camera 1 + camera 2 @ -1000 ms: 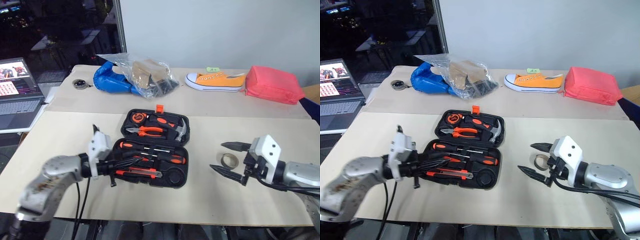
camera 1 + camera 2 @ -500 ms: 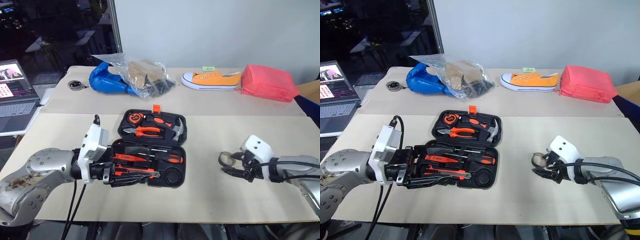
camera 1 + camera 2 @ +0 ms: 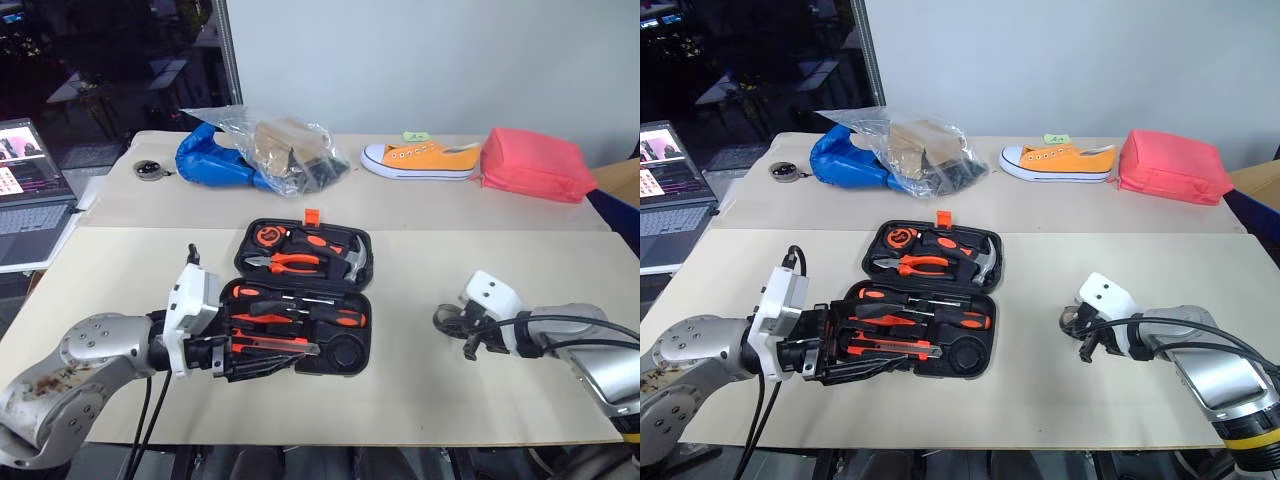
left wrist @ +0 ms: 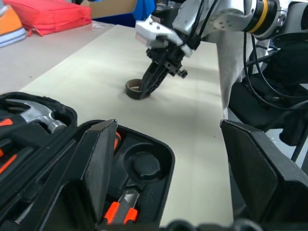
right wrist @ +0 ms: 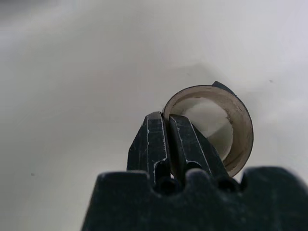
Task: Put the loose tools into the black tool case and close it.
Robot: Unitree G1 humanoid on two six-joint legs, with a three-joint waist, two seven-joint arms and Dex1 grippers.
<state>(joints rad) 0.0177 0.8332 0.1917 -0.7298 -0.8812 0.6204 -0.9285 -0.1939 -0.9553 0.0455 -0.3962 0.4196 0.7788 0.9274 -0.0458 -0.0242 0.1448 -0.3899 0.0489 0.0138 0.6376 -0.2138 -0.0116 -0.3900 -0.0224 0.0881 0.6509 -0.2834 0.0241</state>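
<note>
Two grippers are showing in the head views: the left gripper (image 3: 250, 362) is sitting with fingers spread at the near edge of the open black tool case (image 3: 300, 300) on the table (image 3: 420, 400), and the right gripper (image 3: 455, 330) is pinching the tape roll (image 3: 445, 318) well to the case's right. Left wrist view is showing wide-apart fingers (image 4: 98, 168) over the case's round recess (image 4: 143, 163). Right wrist view is showing both fingers (image 5: 156, 144) squeezed together on the roll's wall, one inside the ring and one outside.

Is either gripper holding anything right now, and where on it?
The right gripper pinches the tape roll by its wall, one finger inside the ring. The left gripper is open beside the tool case, holding nothing.
</note>
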